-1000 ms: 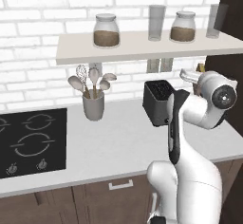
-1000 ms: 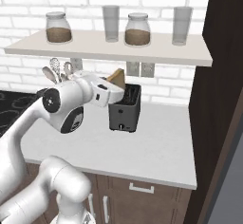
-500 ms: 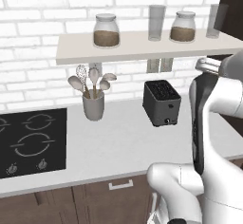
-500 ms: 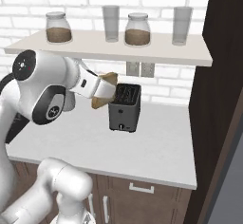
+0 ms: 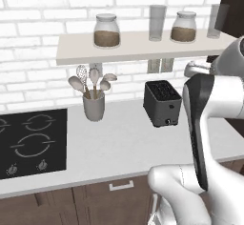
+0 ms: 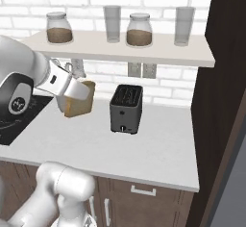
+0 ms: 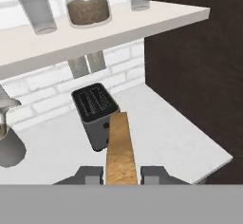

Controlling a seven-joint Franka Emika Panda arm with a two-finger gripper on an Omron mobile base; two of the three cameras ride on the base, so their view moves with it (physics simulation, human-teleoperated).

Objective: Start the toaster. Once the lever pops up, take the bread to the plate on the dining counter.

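The bread (image 6: 79, 98), a golden-tan slice, hangs in the air left of the toaster (image 6: 126, 108), above the grey-white worktop. My gripper (image 6: 72, 90) is shut on it. In the hand view the bread (image 7: 121, 147) stands edge-on between my gripper's (image 7: 122, 173) two dark fingertips, with the dark toaster (image 7: 95, 110) behind it, its top slots empty. The toaster (image 5: 163, 102) stands on the worktop under the shelf, a small light knob low on its front. The plate and the dining counter are out of view.
A shelf (image 5: 133, 48) with jars and glasses runs above the toaster. A utensil pot (image 5: 94, 106) and a black hob (image 5: 31, 140) lie to the left. A tall dark cabinet (image 6: 221, 101) closes the right side. My own arm (image 5: 205, 124) blocks the right of the left base view.
My arm has swung round, carrying the bread from just above the toaster away to the left and a little lower. The toaster has stayed put.
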